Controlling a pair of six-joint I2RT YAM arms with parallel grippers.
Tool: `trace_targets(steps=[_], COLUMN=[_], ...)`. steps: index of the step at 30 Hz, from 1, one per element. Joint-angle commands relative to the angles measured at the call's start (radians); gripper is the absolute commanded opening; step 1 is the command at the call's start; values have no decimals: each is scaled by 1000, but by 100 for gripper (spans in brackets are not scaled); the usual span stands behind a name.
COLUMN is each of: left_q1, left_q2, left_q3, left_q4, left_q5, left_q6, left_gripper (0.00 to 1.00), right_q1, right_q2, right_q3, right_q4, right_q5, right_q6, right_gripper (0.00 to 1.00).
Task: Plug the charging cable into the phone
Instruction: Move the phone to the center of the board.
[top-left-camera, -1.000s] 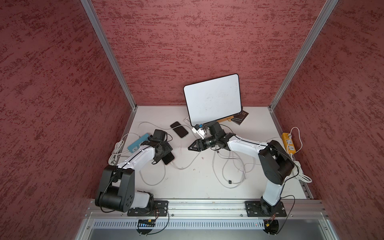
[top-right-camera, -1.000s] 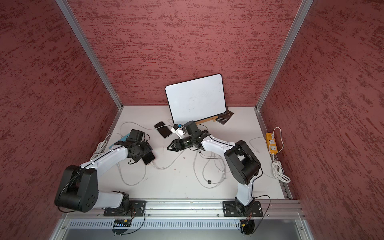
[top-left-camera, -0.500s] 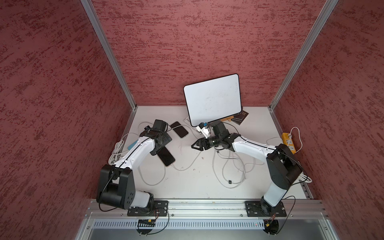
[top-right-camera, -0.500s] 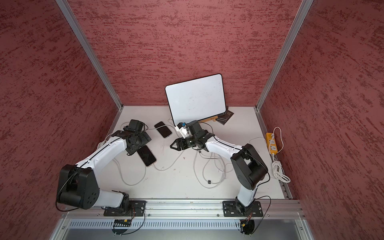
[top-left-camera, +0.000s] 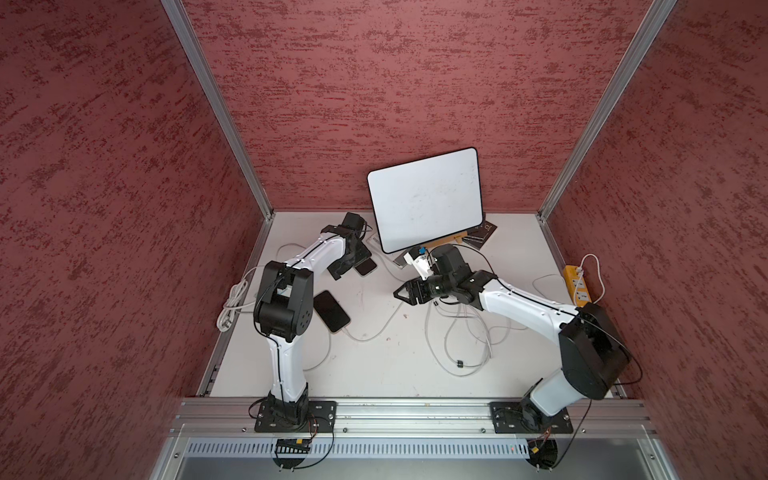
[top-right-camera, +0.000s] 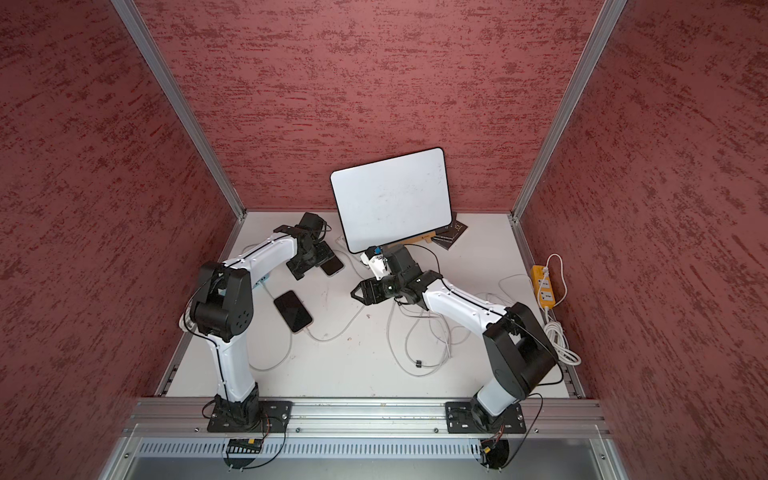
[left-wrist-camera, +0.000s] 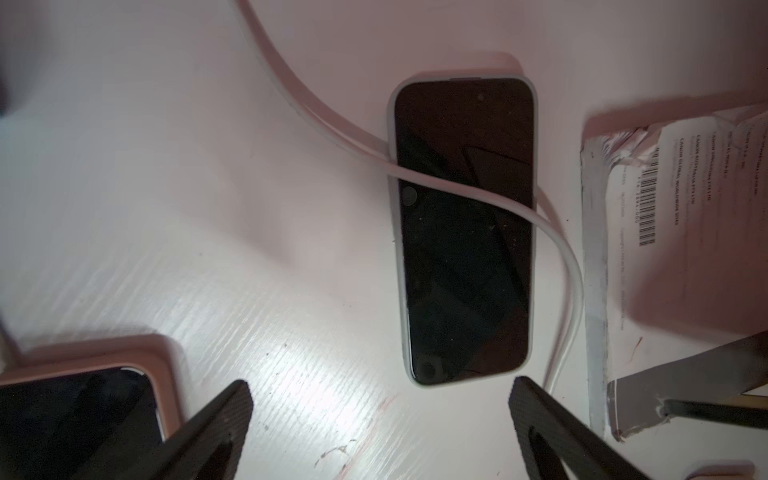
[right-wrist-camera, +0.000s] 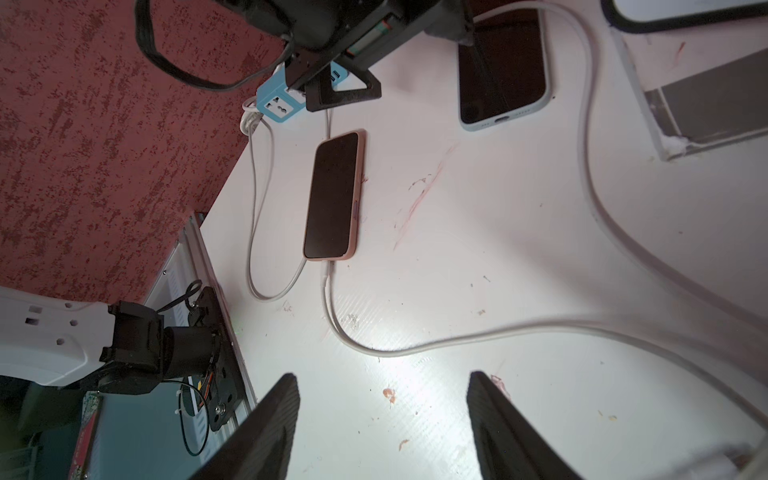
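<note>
On a white surface (top-left-camera: 374, 365), the grey-cased phone (left-wrist-camera: 463, 232) is shown just ahead of the left end effector (left-wrist-camera: 380, 399), spread wide and empty, the phone's long axis running away from it. The right end effector (top-left-camera: 400, 293), also parted and empty, is farther off. The plug of the cable (left-wrist-camera: 557, 249) crossing the phone is unseen.

Pink-cased phone (right-wrist-camera: 332, 195), black screen; white cable (right-wrist-camera: 327, 291); blue power strip (right-wrist-camera: 274, 104); orange power strip (top-left-camera: 577, 284); mottled red walls (top-left-camera: 415, 83).
</note>
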Motion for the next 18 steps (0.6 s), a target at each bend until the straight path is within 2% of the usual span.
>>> trace_targets(steps=[1, 18], left_q1=[-15, -36], left_q2=[57, 229], left_q3=[85, 248], left_q4=[-41, -116], left_q5=[7, -47], left_q6=[-3, 9], left_gripper=[100, 100], right_q1=[-6, -6], right_q2=[-24, -15], right_q3=[-14, -14], right_q4=[-6, 6], right_q5=[21, 5], right_q6=[-20, -24], right_gripper=[68, 68])
